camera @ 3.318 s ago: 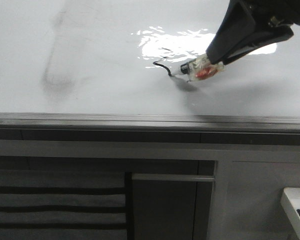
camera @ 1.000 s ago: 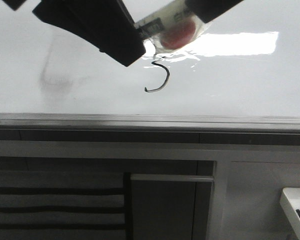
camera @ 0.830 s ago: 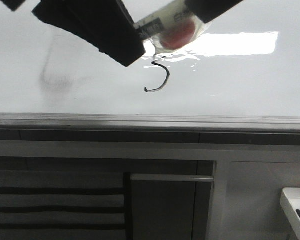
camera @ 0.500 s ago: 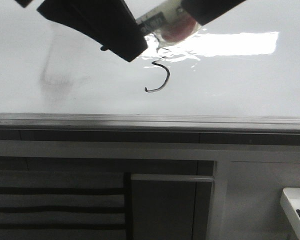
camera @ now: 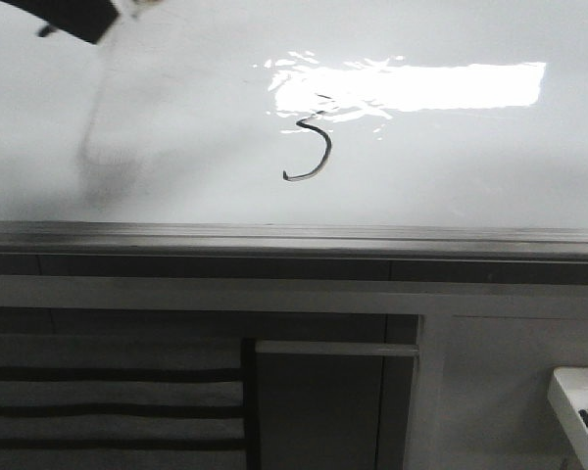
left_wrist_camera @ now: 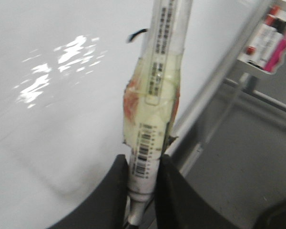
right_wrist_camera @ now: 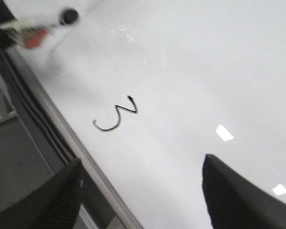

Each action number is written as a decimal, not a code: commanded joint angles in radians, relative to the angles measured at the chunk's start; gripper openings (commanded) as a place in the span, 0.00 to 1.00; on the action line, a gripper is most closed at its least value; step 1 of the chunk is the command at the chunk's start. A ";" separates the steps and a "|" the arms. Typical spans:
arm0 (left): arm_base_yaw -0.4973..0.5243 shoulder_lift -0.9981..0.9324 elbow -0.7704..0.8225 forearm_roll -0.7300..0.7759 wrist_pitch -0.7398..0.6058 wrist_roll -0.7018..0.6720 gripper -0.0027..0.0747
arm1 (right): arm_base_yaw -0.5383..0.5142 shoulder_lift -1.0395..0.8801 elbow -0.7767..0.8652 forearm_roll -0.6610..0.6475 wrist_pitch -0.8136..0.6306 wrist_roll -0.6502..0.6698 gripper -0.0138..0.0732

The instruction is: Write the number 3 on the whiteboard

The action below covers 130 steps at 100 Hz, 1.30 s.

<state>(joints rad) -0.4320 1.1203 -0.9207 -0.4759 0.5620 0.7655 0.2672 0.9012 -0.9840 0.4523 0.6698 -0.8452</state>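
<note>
The number 3 [camera: 312,152] is a thin black hooked stroke on the whiteboard [camera: 451,186], just below the bright glare. It also shows in the right wrist view [right_wrist_camera: 115,117]. My left gripper [left_wrist_camera: 144,176] is shut on a taped marker [left_wrist_camera: 157,90] with a barcode label. In the front view only a dark corner of this gripper [camera: 73,15] shows, at the top left, away from the 3. My right gripper [right_wrist_camera: 143,191] is open and empty off to the right, out of the front view and away from the 3. The marker also shows in the right wrist view [right_wrist_camera: 35,28].
A grey metal edge rail [camera: 294,235] runs along the board's near side. Below it stands a cabinet with dark slats [camera: 108,401]. A white tray with markers [camera: 580,401] sits at the lower right and also shows in the left wrist view [left_wrist_camera: 271,36]. A faint grey smear [camera: 103,157] marks the board's left part.
My left gripper with the marker has moved up and to the left, off the 3 and almost out of the front view. The whole stroke and the glare now show.
</note>
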 commanded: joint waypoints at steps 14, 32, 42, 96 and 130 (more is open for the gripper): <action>0.253 -0.098 0.129 -0.066 -0.253 -0.143 0.01 | -0.079 -0.038 0.044 0.020 -0.060 0.026 0.69; 0.339 -0.048 0.151 -0.128 -0.307 -0.143 0.01 | -0.079 -0.036 0.065 0.039 -0.060 0.026 0.69; 0.343 0.003 0.151 -0.138 -0.325 -0.143 0.01 | -0.079 -0.036 0.065 0.038 -0.066 0.026 0.69; 0.343 0.130 0.129 -0.157 -0.372 -0.143 0.01 | -0.079 -0.036 0.065 0.073 -0.068 0.026 0.69; 0.343 0.148 0.091 -0.108 -0.326 -0.143 0.24 | -0.079 -0.036 0.065 0.108 -0.067 0.026 0.69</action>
<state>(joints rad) -0.0903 1.2894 -0.7927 -0.5808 0.2660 0.6321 0.1928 0.8738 -0.8951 0.5149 0.6680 -0.8182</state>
